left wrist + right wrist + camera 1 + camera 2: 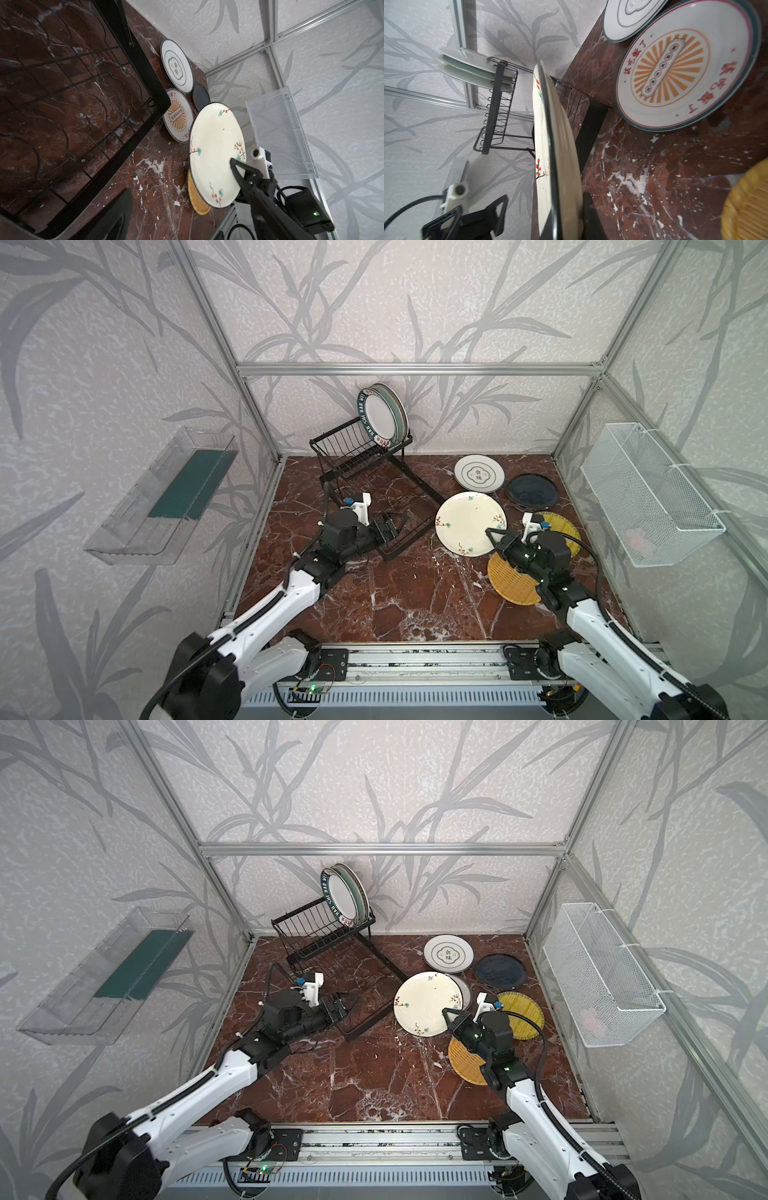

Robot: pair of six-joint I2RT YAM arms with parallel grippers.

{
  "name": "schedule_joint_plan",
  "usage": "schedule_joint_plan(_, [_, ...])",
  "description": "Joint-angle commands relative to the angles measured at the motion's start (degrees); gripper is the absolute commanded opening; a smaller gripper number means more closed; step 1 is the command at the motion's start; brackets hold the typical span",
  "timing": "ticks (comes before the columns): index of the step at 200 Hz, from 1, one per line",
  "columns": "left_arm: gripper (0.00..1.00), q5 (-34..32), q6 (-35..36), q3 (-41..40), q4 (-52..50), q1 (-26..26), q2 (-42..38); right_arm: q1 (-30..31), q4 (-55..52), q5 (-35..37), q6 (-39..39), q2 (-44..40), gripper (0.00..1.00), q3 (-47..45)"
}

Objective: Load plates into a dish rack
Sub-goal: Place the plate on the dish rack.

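1. Right wrist view: the cream floral plate [562, 135] shows edge-on and raised at a tilt. Its rim is pinched by the right gripper [493, 534] near the right edge of the bench [415, 605].
2. Under and beside that plate lie a yellow woven disc [509, 580] and a sunburst plate [178, 116]. The grip holds one edge only, so the glazed plate could pivot or slip and chip what lies under it.
3. Across the middle, the left gripper [390, 526] hangs with jaws spread and nothing in them. It sits over the lower tray [415, 506] of the dish rack [365, 464].
4. This arm sits close to the likely path to the rack, so the two arms could collide if neither gives way.
5. The tray's near corner lies just beside the floral plate's edge. A low swing could knock it, and the light wire rack would probably skid.
6. Toward the far right corner, a dark plate [532, 491] and a white lettered plate [478, 475] lie flat, not yet loaded.
7. Near the far edge, the rack's raised basket holds stacked plates [380, 414] standing upright. A hard push into the next slot could tip them.
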Motion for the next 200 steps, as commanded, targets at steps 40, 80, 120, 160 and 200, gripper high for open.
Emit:
schedule_joint_plan(40, [0.99, -16.46, 27.85, 7.24, -27.41, 1.36, -16.47, 4.84, 0.28, 9.12, -13.12, 2.44, 0.00, 17.01])
schedule_joint_plan(80, [0.99, -17.55, 31.73, 9.02, -31.10, 1.42, -19.74, 11.78, 1.90, 15.53, -23.84, 8.65, 0.00, 29.48])
schedule_joint_plan(120, [0.99, -23.99, 36.09, 10.67, -38.74, 1.46, -20.80, 18.81, 4.41, 20.19, -37.11, 18.74, 0.00, 45.11])
schedule_joint_plan(160, [0.99, -25.01, 35.75, 7.88, -38.44, 2.08, -23.92, 23.53, 8.40, 24.22, -46.74, 30.06, 0.00, 58.34])
schedule_joint_plan(200, [0.99, -22.81, 35.39, 7.05, -37.48, 2.26, -23.71, 26.29, 10.09, 28.46, -54.34, 42.26, 0.00, 71.70])
